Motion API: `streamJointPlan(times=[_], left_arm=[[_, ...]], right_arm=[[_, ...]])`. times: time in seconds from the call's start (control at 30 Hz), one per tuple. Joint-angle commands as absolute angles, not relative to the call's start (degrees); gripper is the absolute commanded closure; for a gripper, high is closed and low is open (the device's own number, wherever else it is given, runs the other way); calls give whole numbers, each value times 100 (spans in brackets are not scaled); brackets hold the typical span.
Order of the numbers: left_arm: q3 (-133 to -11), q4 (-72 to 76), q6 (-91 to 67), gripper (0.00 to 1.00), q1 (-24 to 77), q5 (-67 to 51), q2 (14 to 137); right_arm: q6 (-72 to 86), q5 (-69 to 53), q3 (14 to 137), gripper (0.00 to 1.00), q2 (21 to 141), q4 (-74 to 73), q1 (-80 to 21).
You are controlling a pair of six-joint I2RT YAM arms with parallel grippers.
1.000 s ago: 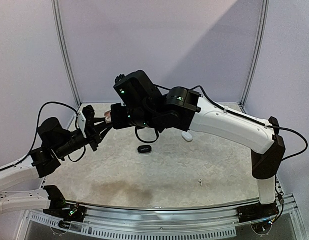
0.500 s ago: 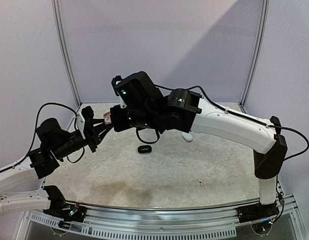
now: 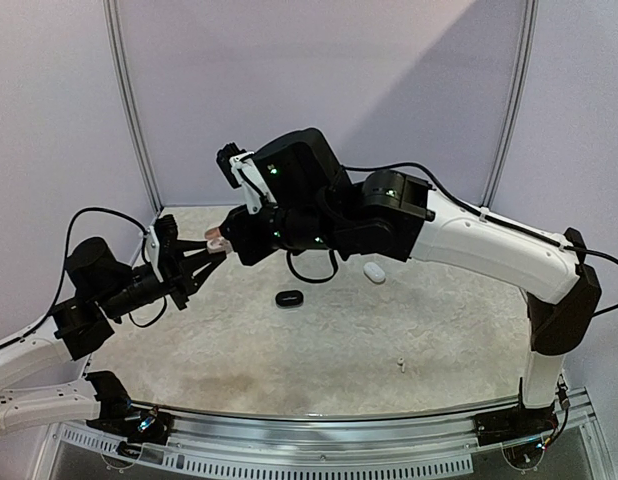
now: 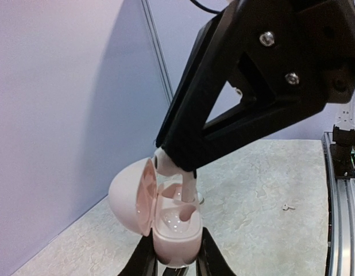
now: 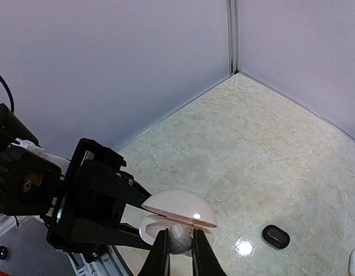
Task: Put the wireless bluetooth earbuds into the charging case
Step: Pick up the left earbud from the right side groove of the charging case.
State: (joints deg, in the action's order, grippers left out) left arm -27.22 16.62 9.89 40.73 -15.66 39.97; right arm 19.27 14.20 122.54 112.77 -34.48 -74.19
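My left gripper (image 4: 176, 261) is shut on a pale pink charging case (image 4: 174, 227) and holds it up with its lid open to the left. The case also shows in the top view (image 3: 216, 239) and in the right wrist view (image 5: 180, 210). My right gripper (image 5: 180, 248) is shut on a white stemmed earbud (image 5: 180, 237); in the left wrist view the earbud (image 4: 186, 184) hangs stem-down over the case's far socket. The near socket is empty. The right gripper in the top view (image 3: 232, 240) meets the left gripper (image 3: 204, 252) above the table's back left.
A black oval case (image 3: 288, 298) lies mid-table, also in the right wrist view (image 5: 275, 236). A white case (image 3: 374, 272) lies behind it. A tiny white earbud (image 3: 399, 364) lies at the front right, also in the left wrist view (image 4: 288, 206). Purple walls stand at back and left.
The right arm has risen and shifted right. The left gripper has moved slightly toward the front with the case. The earbud now hangs over the open case.
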Motion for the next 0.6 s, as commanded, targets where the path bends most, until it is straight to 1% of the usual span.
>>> streamJointPlan(times=[0.0,0.57], left_arm=[[-2752,1361,936,100,4166,-1770,3949],[-2852,1079,898,100,4157,-1997,3929]], right_arm=[[1685,1112,12185,100,11059,-3435,-7474],[1389,1047,12144,100,10864,-3599,-7478]])
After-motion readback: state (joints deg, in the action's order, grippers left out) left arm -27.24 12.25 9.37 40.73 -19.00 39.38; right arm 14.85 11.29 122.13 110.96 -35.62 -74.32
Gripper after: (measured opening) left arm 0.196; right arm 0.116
